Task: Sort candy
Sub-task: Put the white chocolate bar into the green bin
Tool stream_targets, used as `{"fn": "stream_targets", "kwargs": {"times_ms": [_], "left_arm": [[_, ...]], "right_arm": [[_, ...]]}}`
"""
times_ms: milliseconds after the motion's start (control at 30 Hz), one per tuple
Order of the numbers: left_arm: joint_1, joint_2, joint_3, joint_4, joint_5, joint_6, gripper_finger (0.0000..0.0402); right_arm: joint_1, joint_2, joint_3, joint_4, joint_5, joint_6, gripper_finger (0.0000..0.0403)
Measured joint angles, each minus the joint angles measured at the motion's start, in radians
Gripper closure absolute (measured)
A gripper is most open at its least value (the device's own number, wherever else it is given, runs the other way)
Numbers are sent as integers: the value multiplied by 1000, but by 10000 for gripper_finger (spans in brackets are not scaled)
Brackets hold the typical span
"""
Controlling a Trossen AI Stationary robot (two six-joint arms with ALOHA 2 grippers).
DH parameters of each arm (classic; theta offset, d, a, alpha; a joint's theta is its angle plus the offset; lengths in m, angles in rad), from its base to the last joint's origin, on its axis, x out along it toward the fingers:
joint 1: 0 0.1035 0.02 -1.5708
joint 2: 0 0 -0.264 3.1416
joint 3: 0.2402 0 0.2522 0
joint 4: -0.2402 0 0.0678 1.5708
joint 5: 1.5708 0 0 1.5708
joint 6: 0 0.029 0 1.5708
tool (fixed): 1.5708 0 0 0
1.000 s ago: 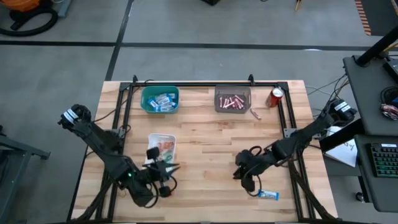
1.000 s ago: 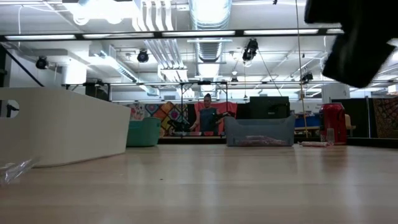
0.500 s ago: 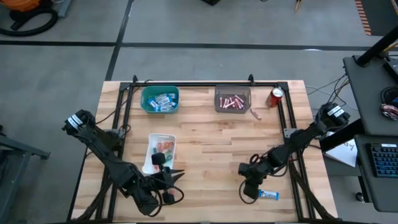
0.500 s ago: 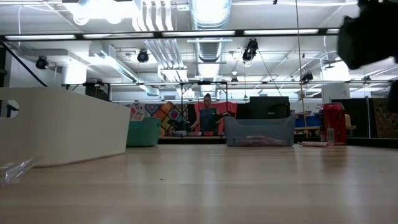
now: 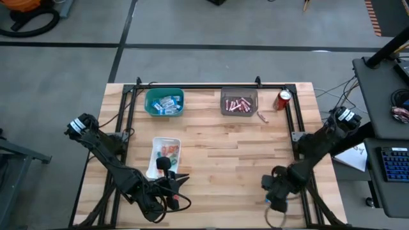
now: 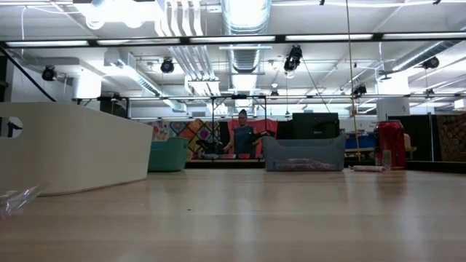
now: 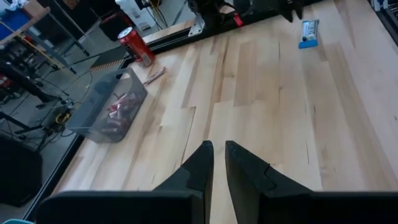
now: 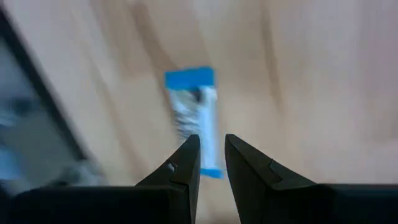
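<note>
Right wrist view: fingers [image 8: 211, 155] over bar [image 8: 198, 115]

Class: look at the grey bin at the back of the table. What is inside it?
The grey bin holds slim pink and red candy sticks in a loose pile. Its floor shows in places between them.

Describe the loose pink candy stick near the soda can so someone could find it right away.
Start at the table's far edge, where a clear bin of pink sticks sits beside a red soda can. The pink candy stick lies on bare wood between them, slightly nearer the arms. It is the only such stick outside the bin.
</note>
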Motion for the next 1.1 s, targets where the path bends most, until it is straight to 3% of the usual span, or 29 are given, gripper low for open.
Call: {"fn": "stream_targets", "kwargs": {"times_ms": [133, 233, 533, 700, 900, 1100], "left_arm": [[0, 0, 0, 0, 0, 0, 375], [0, 0, 0, 1, 0, -2, 375], [0, -1, 11, 3, 0, 0, 375], [2, -1, 11, 3, 0, 1, 375], [4, -1, 11, 3, -1, 1, 375], [8, 1, 10, 6, -1, -1, 375]], "right_arm": [[108, 15, 33, -92, 113, -36, 335], [146, 26, 32, -82, 120, 25, 322], [195, 130, 37, -4, 129, 40, 219], [207, 209, 47, -5, 124, 30, 187], [204, 243, 57, -4, 124, 30, 187], [206, 246, 55, -4, 215, 42, 236]]}}
